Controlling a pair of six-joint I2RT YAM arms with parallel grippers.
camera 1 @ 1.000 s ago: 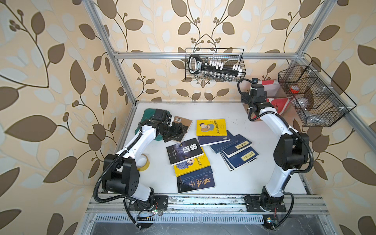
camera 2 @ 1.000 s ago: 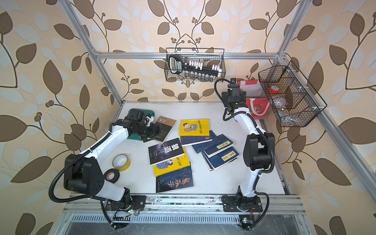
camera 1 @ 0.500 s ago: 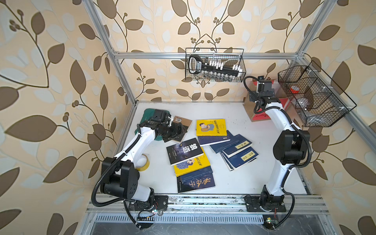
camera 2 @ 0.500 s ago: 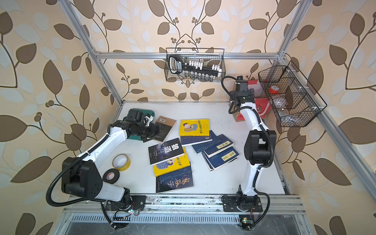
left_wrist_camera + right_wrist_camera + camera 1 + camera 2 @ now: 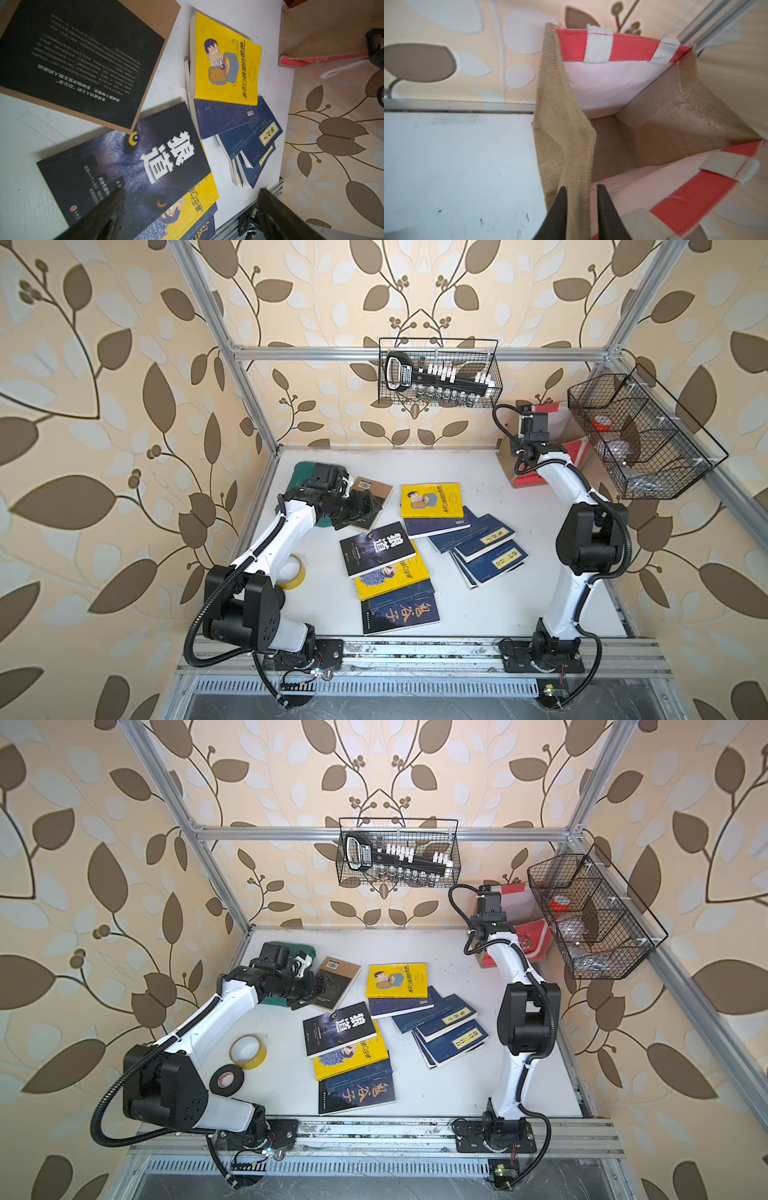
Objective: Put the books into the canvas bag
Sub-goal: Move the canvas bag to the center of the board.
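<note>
The right gripper [image 5: 581, 187] shows only in its own wrist view. There its two black fingers [image 5: 558, 209] are pinched on the rim of a jute side wall, one outside and one inside. The wall belongs to the boxy canvas bag [image 5: 664, 116] with tan jute sides and red panels. In both top views the wrist and its camera cover those fingers. The arm and a black wire basket [image 5: 640, 439] hide much of the bag [image 5: 536, 936], and its dark print is too small to read.

The left gripper [image 5: 191, 190] stands wide open and holds nothing; only its finger ends enter its wrist view. A dark green case [image 5: 303, 472] lies mostly buried under that wrist. A yellow tape roll [image 5: 296, 574] is half hidden behind the forearm in a top view. Of the thin paperback books [image 5: 432, 499], the lower ones in each pile are partly covered.

A second ago the right jaws stood wide apart and the wrist sat slightly nearer the table's middle. Now they have closed on the wall. The left arm and the books have not moved.

The bag stands upright directly beneath the right hand, with its mouth facing up. The gripped wall runs straight away from the fingertips to the far red panel. The books lie flat just ahead of the left fingertips. A navy set [image 5: 451, 1036] is fanned out, its long axes slanting away from that hand.
</note>
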